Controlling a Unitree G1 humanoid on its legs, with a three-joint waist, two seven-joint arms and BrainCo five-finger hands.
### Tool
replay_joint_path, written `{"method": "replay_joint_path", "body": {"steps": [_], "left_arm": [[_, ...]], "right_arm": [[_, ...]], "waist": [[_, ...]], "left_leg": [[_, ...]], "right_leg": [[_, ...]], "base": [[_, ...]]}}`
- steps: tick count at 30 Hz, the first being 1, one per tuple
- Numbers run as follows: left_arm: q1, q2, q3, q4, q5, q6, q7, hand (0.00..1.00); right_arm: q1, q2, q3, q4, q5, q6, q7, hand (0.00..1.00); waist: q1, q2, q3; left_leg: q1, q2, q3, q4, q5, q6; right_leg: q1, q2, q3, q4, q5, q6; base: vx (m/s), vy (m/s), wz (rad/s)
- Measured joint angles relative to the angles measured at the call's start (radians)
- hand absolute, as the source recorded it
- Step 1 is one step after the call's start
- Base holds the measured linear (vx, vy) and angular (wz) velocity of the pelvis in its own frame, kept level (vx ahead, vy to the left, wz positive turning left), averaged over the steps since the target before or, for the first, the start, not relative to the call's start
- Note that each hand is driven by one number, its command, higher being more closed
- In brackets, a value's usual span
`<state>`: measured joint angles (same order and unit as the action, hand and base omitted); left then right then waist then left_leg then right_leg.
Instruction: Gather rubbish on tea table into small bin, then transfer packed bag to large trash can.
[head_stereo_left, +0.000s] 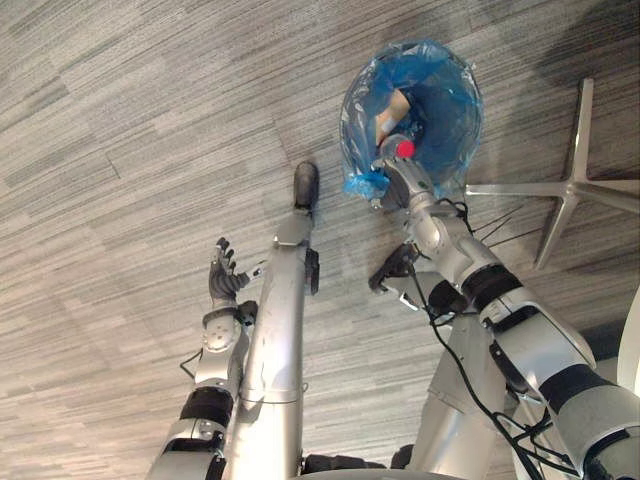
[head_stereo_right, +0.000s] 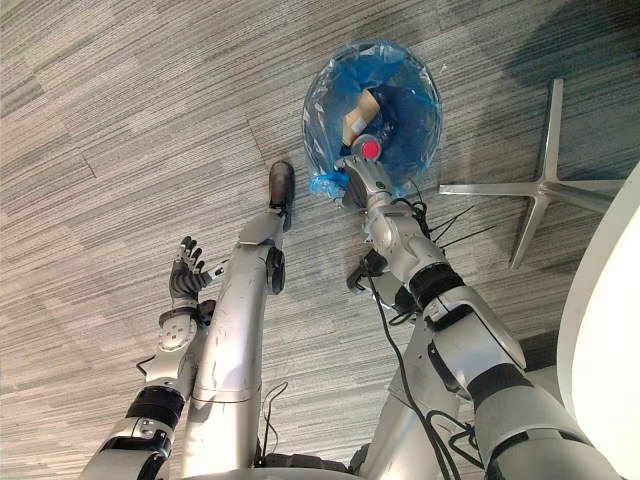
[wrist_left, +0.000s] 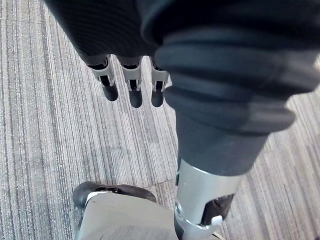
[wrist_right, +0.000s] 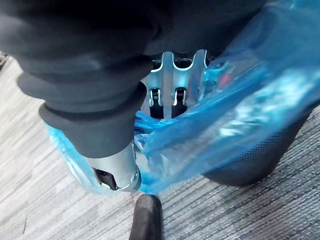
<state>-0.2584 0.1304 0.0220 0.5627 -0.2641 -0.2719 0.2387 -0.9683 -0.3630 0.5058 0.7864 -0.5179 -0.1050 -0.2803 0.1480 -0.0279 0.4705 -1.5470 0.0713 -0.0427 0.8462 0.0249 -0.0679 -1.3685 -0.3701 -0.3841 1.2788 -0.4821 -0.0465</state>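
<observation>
Grey carpet (head_stereo_left: 120, 120); right hand (head_stereo_left: 398, 172) fingers (wrist_right: 173, 86) curl over blue bag (head_stereo_left: 452, 100) rim.

No readable text, label, brand, number or sign in any view. Blue bag (head_stereo_left: 452, 100): plain plastic, no print legible. Brown scrap (head_stereo_left: 390, 115) inside bag: surface too small to make out any lettering.
</observation>
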Motion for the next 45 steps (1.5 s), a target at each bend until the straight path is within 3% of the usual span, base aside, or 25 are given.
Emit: {"method": "replay_joint_path", "body": {"steps": [8, 12, 17, 20, 22, 24, 26, 30, 32, 34, 36, 38, 39, 42, 44, 45], "left_arm": [[-0.001, -0.004, 0.000, -0.003, 0.000, 0.006, 0.001, 0.00], [0.000, -0.005, 0.008, -0.004, 0.022, 0.030, -0.003, 0.00], [0.022, -0.003, -0.020, -0.013, 0.045, 0.042, -0.025, 0.00], [0.110, -0.012, -0.062, -0.030, 0.084, 0.047, -0.046, 0.00], [0.168, -0.025, -0.072, -0.031, 0.094, 0.051, -0.064, 0.00], [0.247, -0.024, -0.082, -0.017, 0.110, 0.050, -0.065, 0.00], [0.294, -0.004, -0.114, 0.028, 0.121, 0.050, -0.071, 0.00], [0.327, 0.027, -0.143, 0.037, 0.128, 0.051, -0.096, 0.00], [0.323, 0.043, -0.153, 0.021, 0.140, 0.049, -0.110, 0.00], [0.323, 0.055, -0.149, -0.033, 0.150, 0.048, -0.112, 0.00], [0.326, 0.061, -0.143, -0.089, 0.154, 0.048, -0.124, 0.00], [0.357, 0.059, -0.130, -0.203, 0.162, 0.048, -0.125, 0.00], [0.389, 0.039, -0.118, -0.275, 0.162, 0.039, -0.126, 0.00], [0.475, 0.014, -0.122, -0.417, 0.160, 0.026, -0.126, 0.00], [0.495, 0.002, -0.144, -0.487, 0.159, 0.026, -0.127, 0.00], [0.485, -0.004, -0.154, -0.520, 0.161, 0.026, -0.128, 0.00]], "right_arm": [[0.053, -0.007, -0.083, -0.241, 0.120, -0.010, -0.004, 1.00], [0.132, 0.010, -0.121, -0.330, 0.207, -0.012, 0.000, 1.00], [0.374, 0.087, -0.174, -0.549, 0.362, -0.042, 0.015, 1.00], [0.528, 0.153, -0.172, -0.688, 0.443, -0.071, 0.046, 1.00], [0.614, 0.169, -0.172, -0.758, 0.480, -0.086, 0.055, 1.00], [0.703, 0.201, -0.172, -0.777, 0.522, -0.108, 0.088, 1.00], [0.751, 0.209, -0.164, -0.762, 0.555, -0.113, 0.120, 1.00], [0.765, 0.217, -0.143, -0.758, 0.569, -0.114, 0.175, 1.00], [0.769, 0.216, -0.148, -0.757, 0.583, -0.114, 0.195, 1.00], [0.773, 0.213, -0.157, -0.756, 0.602, -0.114, 0.196, 1.00], [0.770, 0.215, -0.157, -0.755, 0.630, -0.114, 0.199, 1.00], [0.745, 0.218, -0.151, -0.742, 0.645, -0.117, 0.204, 1.00], [0.710, 0.217, -0.146, -0.721, 0.657, -0.118, 0.220, 1.00], [0.651, 0.189, -0.142, -0.701, 0.700, -0.118, 0.226, 1.00], [0.594, 0.145, -0.146, -0.687, 0.727, -0.119, 0.220, 1.00], [0.550, 0.126, -0.151, -0.658, 0.746, -0.120, 0.219, 1.00]], "waist": [[0.000, 0.000, 0.000], [0.000, 0.000, 0.000], [-0.005, 0.000, 0.000], [-0.026, -0.002, -0.016], [-0.027, -0.004, -0.039], [-0.026, -0.027, -0.098], [-0.025, -0.030, -0.159], [-0.031, -0.030, -0.182], [-0.053, -0.028, -0.184], [-0.080, -0.027, -0.184], [-0.075, -0.028, -0.184], [-0.052, -0.029, -0.184], [-0.022, -0.007, -0.189], [-0.017, 0.046, -0.221], [-0.016, 0.074, -0.235], [-0.019, 0.071, -0.234]], "left_leg": [[0.008, 0.001, -0.003, 0.011, 0.001, 0.001], [0.089, -0.001, -0.014, -0.014, 0.007, 0.000], [0.406, 0.007, 0.022, -0.250, 0.041, -0.003], [0.631, 0.016, 0.048, -0.425, 0.061, 0.002], [0.763, 0.020, 0.061, -0.516, 0.108, 0.021], [0.911, 0.008, 0.078, -0.613, 0.145, 0.021], [1.032, 0.008, 0.101, -0.721, 0.167, 0.021], [1.153, -0.004, 0.128, -0.806, 0.184, 0.028], [1.181, -0.023, 0.097, -0.804, 0.184, 0.029], [1.186, -0.040, 0.026, -0.773, 0.180, 0.032], [1.194, -0.050, -0.014, -0.758, 0.170, 0.031], [1.198, -0.074, -0.042, -0.744, 0.171, 0.020], [1.192, -0.054, -0.051, -0.751, 0.178, 0.009], [1.181, -0.006, -0.119, -0.837, 0.202, -0.025], [1.177, 0.024, -0.113, -0.917, 0.135, -0.080], [1.151, 0.023, -0.057, -0.902, 0.069, -0.059]], "right_leg": [[0.011, 0.004, 0.001, 0.004, 0.000, 0.000], [0.105, 0.012, -0.018, -0.027, 0.001, -0.001], [0.405, 0.029, -0.068, -0.225, 0.047, -0.002], [0.622, 0.069, -0.108, -0.408, 0.095, 0.025], [0.743, 0.090, -0.116, -0.493, 0.125, 0.035], [0.865, 0.095, -0.101, -0.575, 0.138, 0.064], [0.958, 0.126, -0.080, -0.682, 0.174, 0.080], [1.046, 0.147, -0.047, -0.748, 0.199, 0.088], [1.063, 0.156, 0.044, -0.716, 0.199, 0.088], [1.096, 0.173, 0.127, -0.672, 0.185, 0.110], [1.131, 0.190, 0.183, -0.648, 0.147, 0.148], [1.156, 0.195, 0.226, -0.654, 0.089, 0.135], [1.161, 0.222, 0.220, -0.684, 0.081, 0.114], [1.148, 0.286, 0.172, -0.728, 0.120, 0.083], [1.139, 0.312, 0.133, -0.771, 0.161, 0.057], [1.134, 0.287, 0.095, -0.814, 0.200, 0.037]], "base": [[-0.06, 0.029, -0.02], [-0.06, 0.027, 0.07], [-0.02, -0.017, 0.18], [0.06, -0.040, -0.01], [0.15, -0.062, 0.03], [0.20, -0.073, -0.12], [0.24, -0.021, -0.32], [0.13, 0.008, -0.26], [0.06, 0.005, 0.39], [0.02, -0.021, 0.92], [-0.02, -0.076, 0.92], [-0.12, -0.108, 0.63], [-0.17, -0.102, 0.12], [-0.16, -0.121, 0.27], [-0.16, -0.092, 0.53], [-0.15, -0.022, 0.76]]}}
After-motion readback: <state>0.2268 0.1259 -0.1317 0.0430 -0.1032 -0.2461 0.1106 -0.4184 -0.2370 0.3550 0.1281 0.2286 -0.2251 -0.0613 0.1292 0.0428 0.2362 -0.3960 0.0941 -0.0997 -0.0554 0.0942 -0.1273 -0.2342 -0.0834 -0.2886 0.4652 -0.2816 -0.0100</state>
